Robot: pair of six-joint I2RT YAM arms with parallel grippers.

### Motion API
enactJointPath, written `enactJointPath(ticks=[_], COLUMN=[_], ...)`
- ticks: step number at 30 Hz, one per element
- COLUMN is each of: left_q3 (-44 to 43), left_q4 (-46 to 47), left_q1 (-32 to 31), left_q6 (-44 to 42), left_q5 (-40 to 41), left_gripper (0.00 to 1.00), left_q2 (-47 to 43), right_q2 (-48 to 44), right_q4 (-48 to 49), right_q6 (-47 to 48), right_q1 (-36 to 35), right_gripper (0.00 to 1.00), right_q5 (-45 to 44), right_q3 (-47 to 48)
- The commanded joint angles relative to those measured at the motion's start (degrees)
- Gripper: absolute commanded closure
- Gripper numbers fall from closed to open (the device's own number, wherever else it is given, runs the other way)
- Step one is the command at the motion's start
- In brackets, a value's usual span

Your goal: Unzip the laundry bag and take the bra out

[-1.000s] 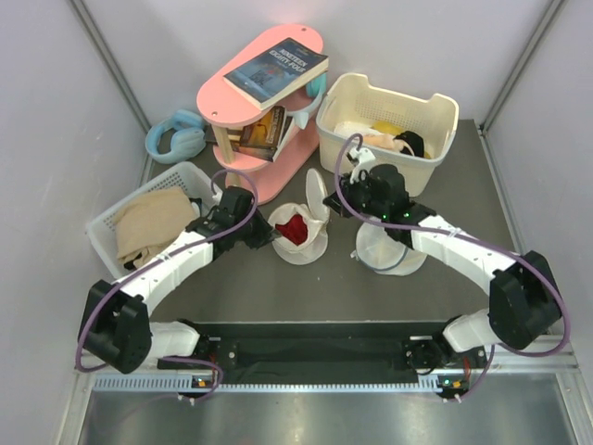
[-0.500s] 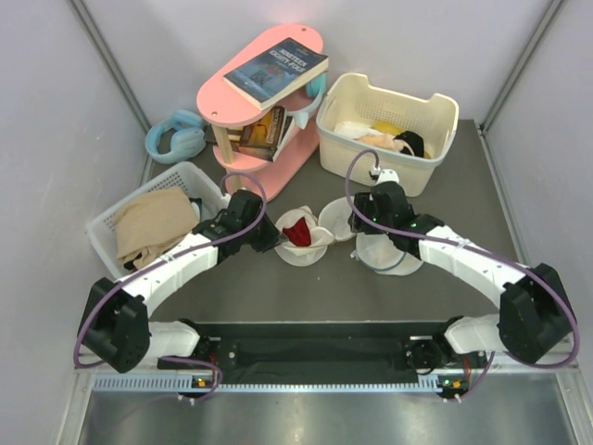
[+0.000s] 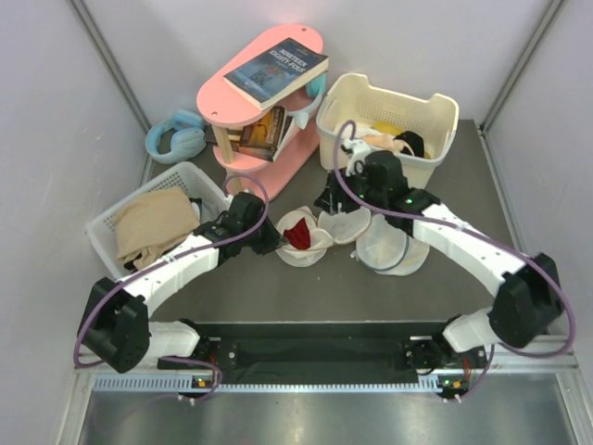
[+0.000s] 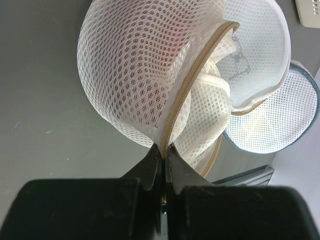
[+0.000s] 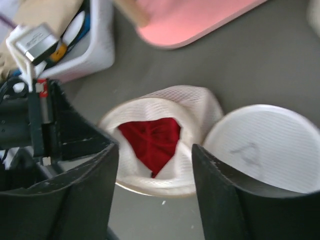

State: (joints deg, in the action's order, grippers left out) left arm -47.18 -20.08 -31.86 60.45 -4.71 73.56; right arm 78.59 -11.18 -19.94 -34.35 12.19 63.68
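The laundry bag (image 3: 310, 248) lies unzipped mid-table, its round lid (image 3: 345, 225) folded out flat to the right. The dark red bra (image 3: 297, 232) shows inside the opening. My left gripper (image 3: 271, 238) is shut on the bag's left edge; in the left wrist view the fingertips (image 4: 163, 150) pinch the tan zipper seam (image 4: 186, 92) of the mesh bag (image 4: 135, 75). My right gripper (image 3: 330, 200) hovers open just behind the lid. Its wrist view looks down between the open jaws (image 5: 155, 157) at the bra (image 5: 152, 140), the bag (image 5: 165, 100) and the lid's faint drawing (image 5: 247, 150).
A second white mesh bag (image 3: 394, 250) lies right of the lid, under the right arm. Behind stand a pink shelf (image 3: 269, 167) with books, a cream tub (image 3: 389, 116) of clothes, blue headphones (image 3: 176, 137) and a white basket (image 3: 111, 218) with beige cloth.
My right gripper has opened and let go of the raised lid, which dropped flat to the right. That gripper then pulled back toward the tub. The left grip holds.
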Motion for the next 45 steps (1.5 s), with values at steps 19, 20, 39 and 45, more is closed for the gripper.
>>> enactJointPath(ticks=[19, 20, 39, 45], left_q3=[2.1, 2.3, 3.4, 3.5], left_q4=[2.8, 3.6, 7.8, 6.4], left_q1=[-0.1, -0.1, -0.1, 0.0], left_q6=[0.6, 0.6, 1.3, 1.9], left_q5=[-1.9, -2.2, -5.0, -3.6], left_gripper=[1.0, 1.0, 1.0, 1.0], left_q2=[-2.0, -1.9, -2.9, -2.9], right_q2=[27.6, 28.9, 35.7, 32.2], right_q4=[4.8, 5.4, 12.9, 12.6], right_q6=[5.4, 5.4, 3.7, 3.4], right_q1=[-11.3, -11.5, -16.5, -15.6], right_gripper=[0.3, 0.27, 0.55, 1.0], right_q5=[-1.1, -2.9, -15.5, -13.2], right_q3=[9.4, 9.7, 6.5, 5.8])
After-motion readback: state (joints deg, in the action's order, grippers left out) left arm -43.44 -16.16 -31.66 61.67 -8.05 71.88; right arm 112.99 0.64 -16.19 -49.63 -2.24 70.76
